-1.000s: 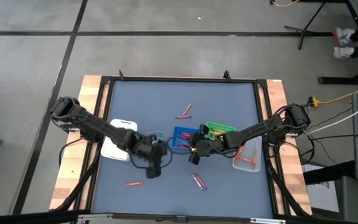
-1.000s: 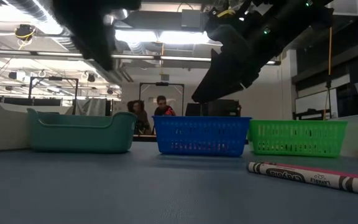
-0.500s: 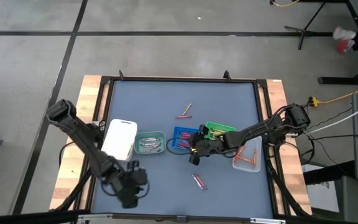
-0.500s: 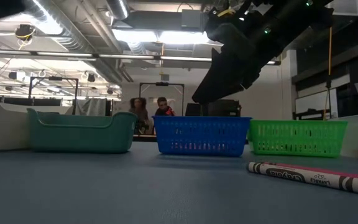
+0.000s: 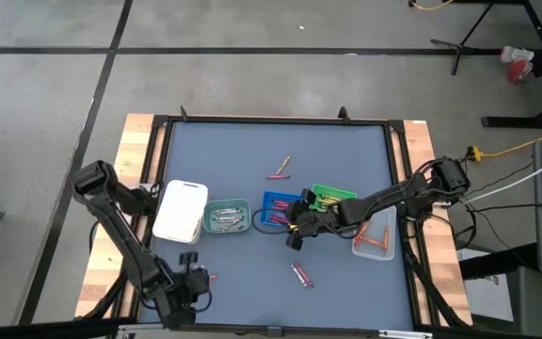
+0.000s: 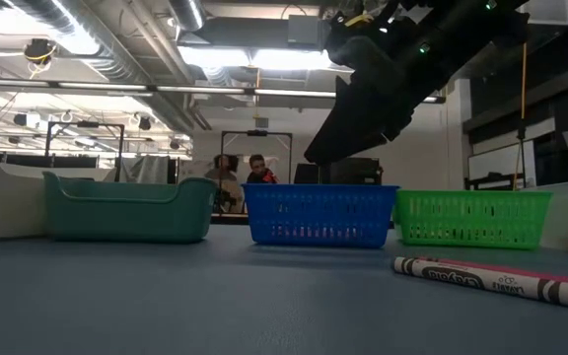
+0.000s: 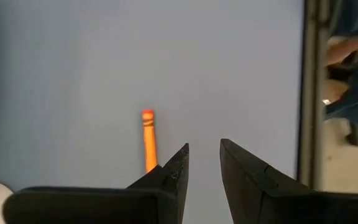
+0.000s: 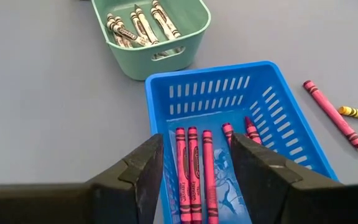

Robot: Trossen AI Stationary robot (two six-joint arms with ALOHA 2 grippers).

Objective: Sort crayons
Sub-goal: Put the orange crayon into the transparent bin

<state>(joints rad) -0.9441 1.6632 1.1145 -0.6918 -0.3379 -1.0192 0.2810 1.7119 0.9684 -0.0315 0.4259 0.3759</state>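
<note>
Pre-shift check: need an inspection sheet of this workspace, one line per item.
Surface: blue-grey mat in a black frame.
Job's things: loose orange crayon, pink crayon; red crayons in blue tray; grey ones in teal tray; green tray.
Clutter: white tray.
Grippers: left gripper open beside the orange crayon; right gripper open above the blue tray.
Cables: yellow cord on floor.
Surroundings: people beyond the table.
</note>
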